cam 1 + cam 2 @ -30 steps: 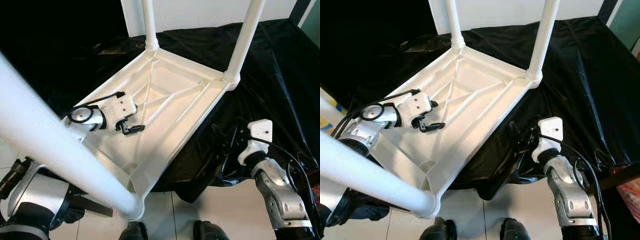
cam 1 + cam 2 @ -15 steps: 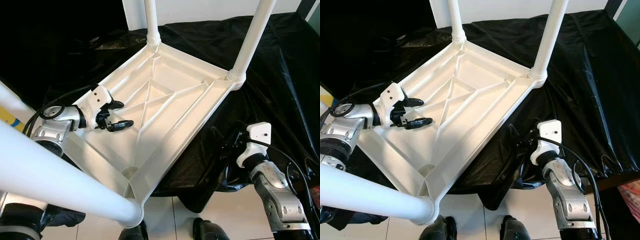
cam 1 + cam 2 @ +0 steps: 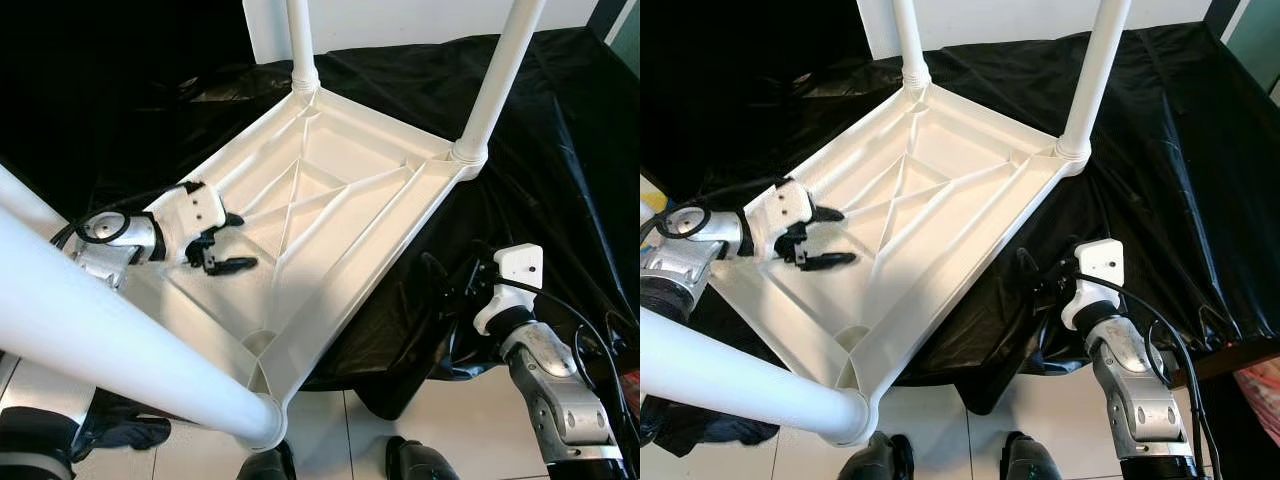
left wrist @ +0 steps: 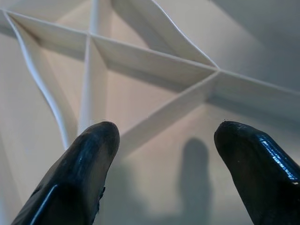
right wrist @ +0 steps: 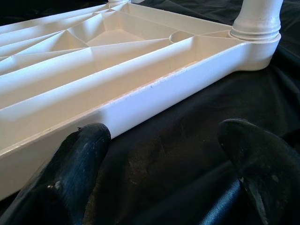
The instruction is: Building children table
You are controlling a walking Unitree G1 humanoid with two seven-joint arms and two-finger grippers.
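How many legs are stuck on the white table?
4 legs show: one at the far left corner, one at the far right corner, one at the nearest corner. The fourth, at the left corner, is partly hidden.

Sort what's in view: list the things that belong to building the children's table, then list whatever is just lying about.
Part of the job:
- upturned white tabletop, ribbed underside up
- white legs standing in its corners, e.g. far right leg and near leg
- left gripper, open over the ribs
- right gripper, open beside the tabletop's edge

Just lying about:
- black sheet under the tabletop
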